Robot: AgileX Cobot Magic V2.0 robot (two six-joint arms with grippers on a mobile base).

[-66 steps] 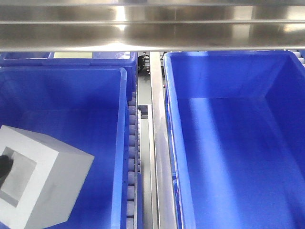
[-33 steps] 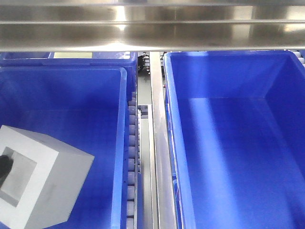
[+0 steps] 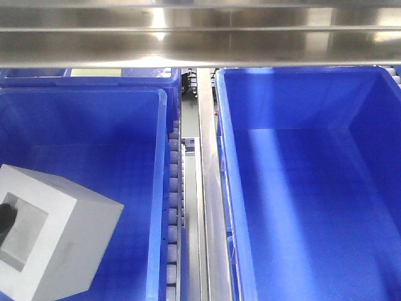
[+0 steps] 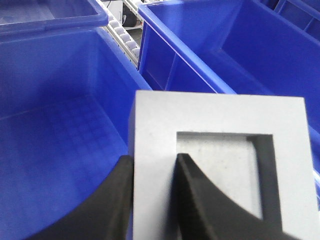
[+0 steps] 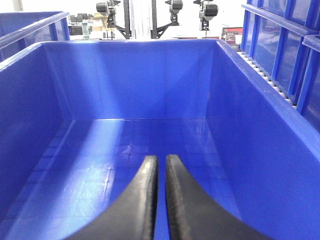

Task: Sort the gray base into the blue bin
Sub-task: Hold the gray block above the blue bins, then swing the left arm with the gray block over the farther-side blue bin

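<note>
The gray base [image 3: 69,244] is a matte gray block with a square recess and shows at the lower left of the front view, over the left blue bin [image 3: 160,188]. In the left wrist view my left gripper [image 4: 155,157] is shut on one wall of the gray base [image 4: 215,112]: one finger is outside the block and the other is inside the recess. My right gripper [image 5: 160,158] is shut and empty, above the right blue bin [image 5: 140,80], which also shows in the front view [image 3: 227,188]. Neither arm shows in the front view, only a dark fingertip [image 3: 5,219] in the recess.
A roller rail and a metal divider [image 3: 203,188] run between the two bins. A steel beam [image 3: 200,44] crosses the top of the front view. Another blue crate [image 3: 125,78] stands behind the left bin. More blue crates [image 5: 280,45] stand to the right.
</note>
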